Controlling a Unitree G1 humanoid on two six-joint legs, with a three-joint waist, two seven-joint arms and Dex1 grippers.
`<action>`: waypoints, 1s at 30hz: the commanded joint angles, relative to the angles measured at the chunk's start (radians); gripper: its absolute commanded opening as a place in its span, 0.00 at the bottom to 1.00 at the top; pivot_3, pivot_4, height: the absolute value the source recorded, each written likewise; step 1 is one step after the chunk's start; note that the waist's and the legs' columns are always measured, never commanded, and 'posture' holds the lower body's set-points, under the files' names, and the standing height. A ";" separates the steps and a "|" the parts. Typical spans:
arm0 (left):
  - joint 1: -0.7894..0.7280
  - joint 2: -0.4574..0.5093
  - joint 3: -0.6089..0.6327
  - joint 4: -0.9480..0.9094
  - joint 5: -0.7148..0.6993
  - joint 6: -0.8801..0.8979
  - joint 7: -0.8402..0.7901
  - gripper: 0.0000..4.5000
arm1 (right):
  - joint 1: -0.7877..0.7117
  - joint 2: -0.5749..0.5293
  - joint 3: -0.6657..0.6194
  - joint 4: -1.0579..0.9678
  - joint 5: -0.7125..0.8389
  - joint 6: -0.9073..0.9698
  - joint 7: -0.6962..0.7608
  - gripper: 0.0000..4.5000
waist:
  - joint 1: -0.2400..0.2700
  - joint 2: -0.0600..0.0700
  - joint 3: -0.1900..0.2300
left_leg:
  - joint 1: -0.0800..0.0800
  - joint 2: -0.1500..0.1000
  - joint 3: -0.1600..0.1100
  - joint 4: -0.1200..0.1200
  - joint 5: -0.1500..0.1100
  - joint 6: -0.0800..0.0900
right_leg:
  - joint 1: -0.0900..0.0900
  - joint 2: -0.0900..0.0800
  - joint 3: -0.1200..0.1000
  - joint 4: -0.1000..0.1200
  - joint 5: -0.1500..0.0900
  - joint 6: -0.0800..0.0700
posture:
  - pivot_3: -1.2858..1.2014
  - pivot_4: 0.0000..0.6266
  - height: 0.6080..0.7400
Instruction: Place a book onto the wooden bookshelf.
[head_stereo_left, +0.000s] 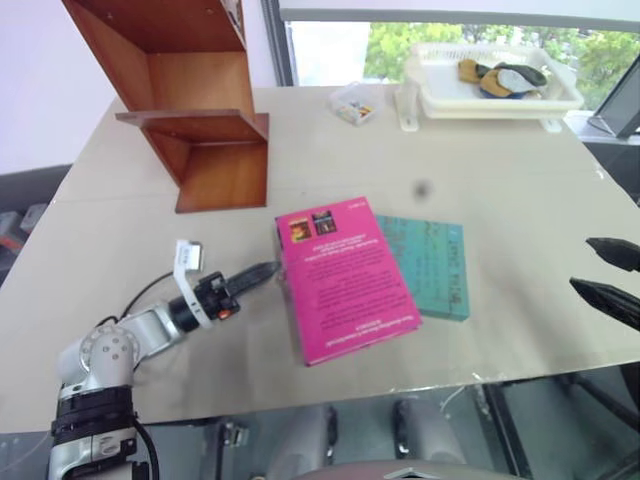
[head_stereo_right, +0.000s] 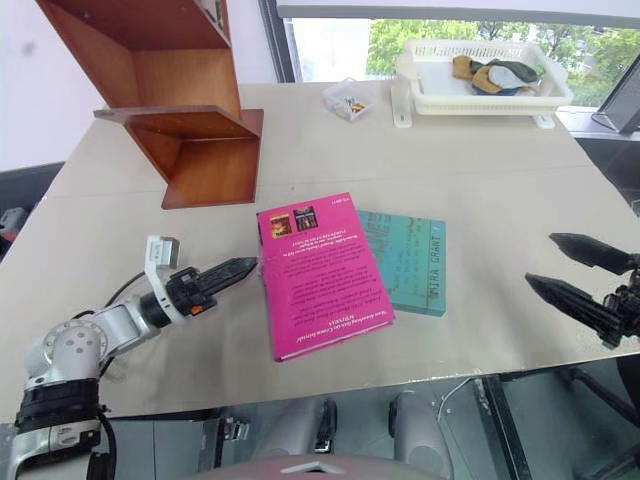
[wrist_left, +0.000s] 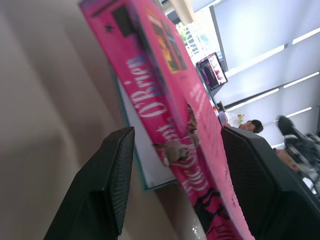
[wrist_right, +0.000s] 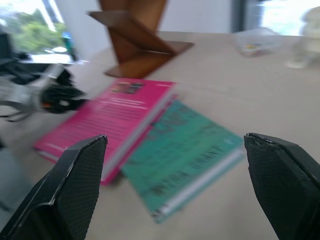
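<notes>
Presently the released left pincer straddles the spine of the book, lying flat on the table overlapping a teal book, and should clench before lifting toward the wooden bookshelf; the right pincer hangs released; spine reads "O'Brien".

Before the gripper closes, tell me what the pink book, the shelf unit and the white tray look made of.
Pink book: paper, a soft cover with a slight sheen; white page edges show and the spine print looks scuffed.
Wooden bookshelf: reddish-brown flat panels, smooth and evenly coloured; wood or veneered board, I cannot tell which.
White tray: looks like moulded plastic, with slotted walls.
</notes>
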 joint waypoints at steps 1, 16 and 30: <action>0.008 0.028 0.008 -0.004 -0.024 0.041 -0.049 0.65 | 0.004 0.006 -0.032 -0.065 0.054 0.015 -0.033 1.00 | 0.001 0.000 0.000 | 0.000 0.000 0.000 0.000 0.000 0.000 | 0.000 0.000 0.000 0.000 0.000 0.000 | 0.52 0.24 1.00; -0.151 -0.094 -0.132 0.160 -0.026 0.236 -0.095 0.65 | 0.008 -0.011 -0.068 -0.130 0.134 0.027 -0.103 1.00 | 0.025 0.000 0.000 | -0.001 -0.001 -0.001 0.005 0.000 0.000 | 0.002 0.000 -0.002 0.000 0.000 0.000 | 0.52 0.24 1.00; -0.201 -0.180 -0.071 0.221 -0.047 0.327 -0.059 0.26 | 0.082 0.002 -0.109 -0.147 0.156 0.026 -0.068 1.00 | 0.025 0.001 -0.001 | 0.000 -0.001 -0.002 0.006 0.000 0.000 | 0.003 -0.001 -0.002 0.001 0.001 0.002 | 0.52 0.24 1.00</action>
